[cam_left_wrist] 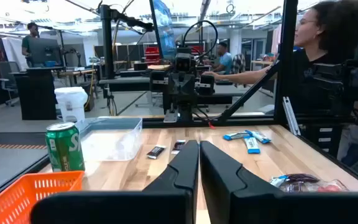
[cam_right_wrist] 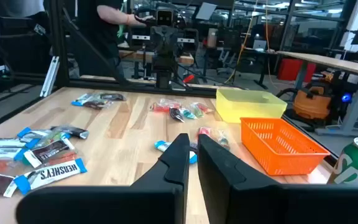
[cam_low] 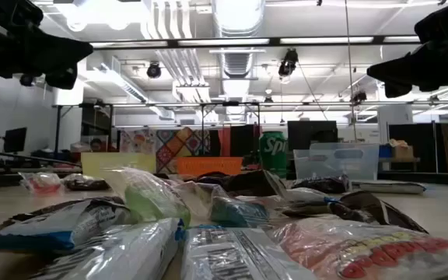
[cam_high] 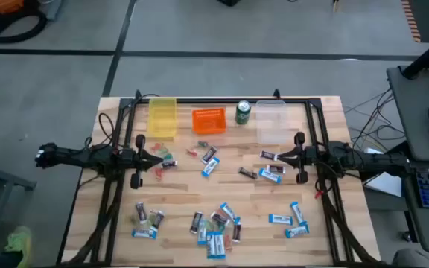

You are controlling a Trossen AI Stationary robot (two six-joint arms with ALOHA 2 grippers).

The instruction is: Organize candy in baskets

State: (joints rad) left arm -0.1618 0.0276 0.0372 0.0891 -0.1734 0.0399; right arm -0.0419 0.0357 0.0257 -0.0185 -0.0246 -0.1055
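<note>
Candy lies scattered over the wooden table: blue-and-white bars (cam_high: 215, 243), dark mini bars (cam_high: 248, 173) and tiny red and green sweets (cam_high: 167, 159). Three baskets stand in a row along the far edge: yellow (cam_high: 162, 117), orange (cam_high: 208, 120) and clear (cam_high: 270, 119). My left gripper (cam_high: 157, 158) hangs level over the table's left middle, shut, pointing right; nothing sits between its fingers (cam_left_wrist: 199, 144). My right gripper (cam_high: 278, 155) hangs level at the right middle, shut, pointing left, with nothing in it (cam_right_wrist: 193, 138).
A green soda can (cam_high: 243, 112) stands between the orange and clear baskets. A black frame (cam_high: 222, 100) runs along the far edge and down both sides. A person (cam_left_wrist: 328, 68) sits beyond the table's right side. A pile of candy lies close to the near edge (cam_low: 232, 241).
</note>
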